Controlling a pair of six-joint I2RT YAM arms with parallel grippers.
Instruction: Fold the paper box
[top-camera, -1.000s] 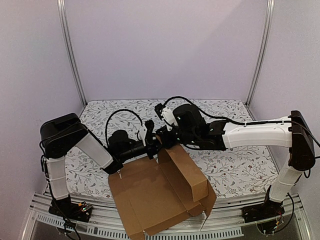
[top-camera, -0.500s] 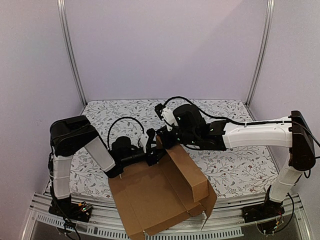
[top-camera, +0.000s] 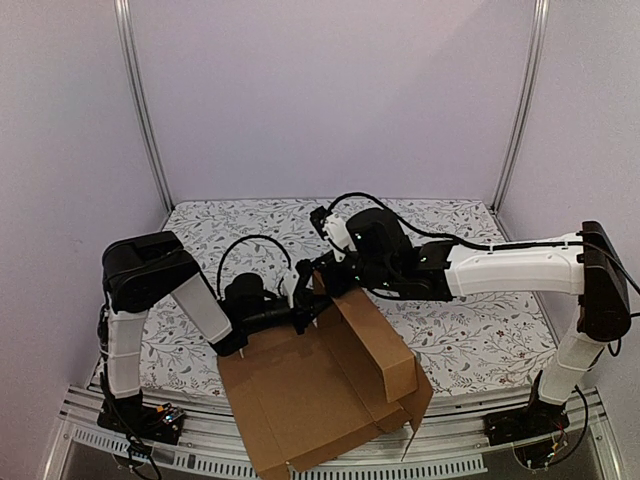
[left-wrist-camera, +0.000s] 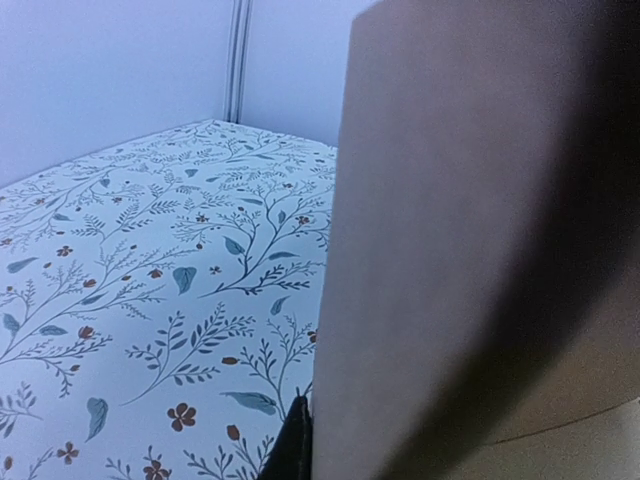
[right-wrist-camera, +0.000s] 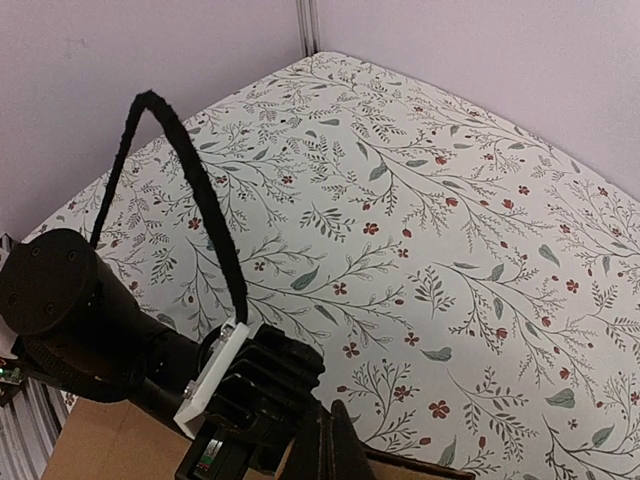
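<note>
Cardboard box, half formed. Sits at the near edge of the counter, with its near side hanging out past the rim. Lies flat on the left; stands up as a long wall on the right, with a smaller flap bent at the near right corner.

At the far corner of the box, left claw. Reaches in from the left, beside the far end of that wall. Closed almost fully. Shows, in its wrist view, one dark finger tight against the edge of an upright panel, so seems to pinch thin cardboard there.

At the same corner, right claw. Comes in from the right, just above the other. Fully closed, fingers pressed together over a brown edge; cannot tell whether gripping any cardboard.

Risks from here, as a judgement only:

- **Collision or snag:** Crowds two claws into one corner, with the left wrist and its black cable just beside the right fingers. Could collide, or catch the cable, on any sideways move.
- **Slip or tear:** Grips only a thin edge. Could slip off, tear it, or crease it away from the fold line if pulled hard.
- **Fall:** Leaves much of the box beyond the rim. Could tip or slide off the near side when pushed.
- **Spring-back:** Leaves the long wall unheld along most of its length. Could fall open again.
</note>
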